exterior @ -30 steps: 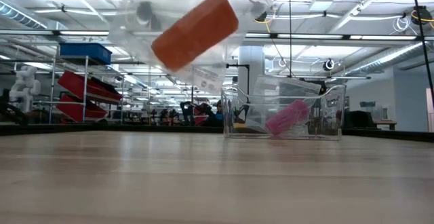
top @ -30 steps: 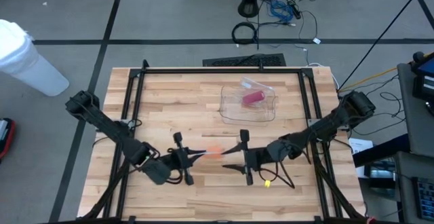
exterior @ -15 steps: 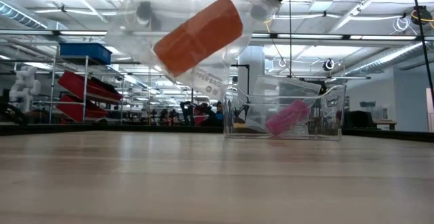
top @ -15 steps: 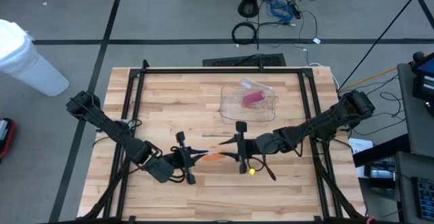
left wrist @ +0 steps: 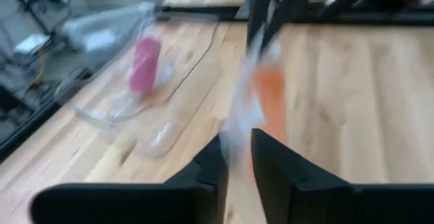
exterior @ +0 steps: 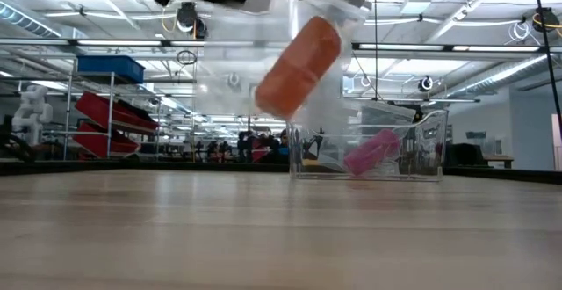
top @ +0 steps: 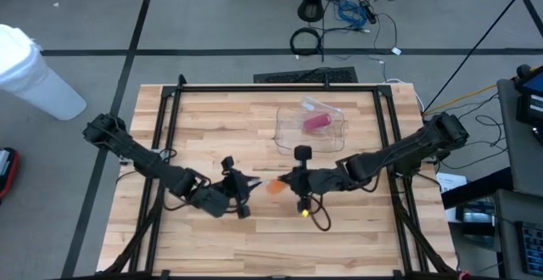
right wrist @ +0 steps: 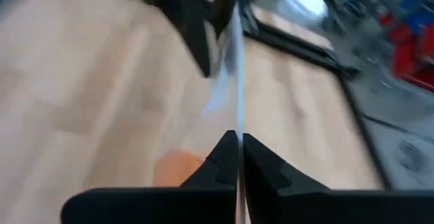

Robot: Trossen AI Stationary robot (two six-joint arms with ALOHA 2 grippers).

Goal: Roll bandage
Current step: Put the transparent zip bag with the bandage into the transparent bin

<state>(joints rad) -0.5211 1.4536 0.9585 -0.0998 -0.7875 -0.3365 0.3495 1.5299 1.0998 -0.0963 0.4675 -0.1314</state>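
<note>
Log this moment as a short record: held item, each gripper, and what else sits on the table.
held item: orange bandage roll inside a clear plastic bag, lifted off the table
right gripper: shut on the bag's edge
left gripper: fingers slightly apart around the bag's other edge
also on table: clear tray holding a pink roll

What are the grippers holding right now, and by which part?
The clear bag with the orange bandage roll inside hangs above the table. The right gripper is shut on its edge; the left gripper flanks the opposite edge, grip unclear.
</note>
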